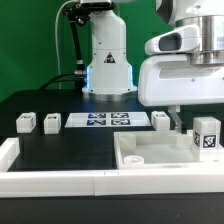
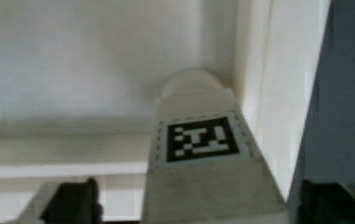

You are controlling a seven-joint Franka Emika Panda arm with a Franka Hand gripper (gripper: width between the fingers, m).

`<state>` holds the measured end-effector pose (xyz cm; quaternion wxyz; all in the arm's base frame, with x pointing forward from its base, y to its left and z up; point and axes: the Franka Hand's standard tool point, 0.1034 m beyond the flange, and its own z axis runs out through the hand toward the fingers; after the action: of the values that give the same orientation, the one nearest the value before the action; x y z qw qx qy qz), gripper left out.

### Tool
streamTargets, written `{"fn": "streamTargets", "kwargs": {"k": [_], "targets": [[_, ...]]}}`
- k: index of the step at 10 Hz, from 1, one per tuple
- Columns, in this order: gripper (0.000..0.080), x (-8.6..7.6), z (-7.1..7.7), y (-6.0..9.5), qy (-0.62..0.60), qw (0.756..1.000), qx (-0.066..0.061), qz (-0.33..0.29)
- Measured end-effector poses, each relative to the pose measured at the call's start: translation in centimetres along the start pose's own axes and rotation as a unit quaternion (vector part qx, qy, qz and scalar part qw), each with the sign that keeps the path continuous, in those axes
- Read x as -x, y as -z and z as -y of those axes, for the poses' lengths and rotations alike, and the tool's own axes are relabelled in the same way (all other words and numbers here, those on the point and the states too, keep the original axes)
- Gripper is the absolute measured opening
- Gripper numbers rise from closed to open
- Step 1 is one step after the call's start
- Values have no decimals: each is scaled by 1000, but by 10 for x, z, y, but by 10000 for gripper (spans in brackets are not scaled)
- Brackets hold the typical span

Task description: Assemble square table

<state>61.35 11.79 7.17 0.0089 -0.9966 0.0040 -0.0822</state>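
Smooth white plastic with a soft sheen makes up the square table's panel [image 1: 165, 158] and the block leg [image 2: 206, 165]. The leg carries a matt, printed black-and-white tag [image 2: 202, 138]. The desk [image 1: 60, 148] is matt black, edged by a smooth white wall [image 1: 50, 182]. The marker board [image 1: 100, 120] looks like a thin matt white sheet with black print. The robot arm's shell [image 1: 107, 55] is glossy white, and the hand [image 2: 200, 205] has dark, dull fingers [image 2: 76, 200].

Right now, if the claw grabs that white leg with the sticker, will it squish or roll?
Probably neither. The leg looks like hard plastic, so it is likely stiff. Its flat sticker face should stop it rolling. The smooth surface might slip a little.
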Motion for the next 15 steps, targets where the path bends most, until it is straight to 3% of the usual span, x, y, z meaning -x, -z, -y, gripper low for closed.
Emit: {"fn": "streamTargets", "kwargs": {"k": [1,2,3,6,9,15], "targets": [[391,0,0,0,0,1000,0,0],[391,0,0,0,0,1000,0,0],[290,0,0,0,0,1000,0,0],[291,0,0,0,-16,1000,0,0],[291,0,0,0,-135,991,-2,-1],[304,0,-23,-1,-350,936,16,-7]]}}
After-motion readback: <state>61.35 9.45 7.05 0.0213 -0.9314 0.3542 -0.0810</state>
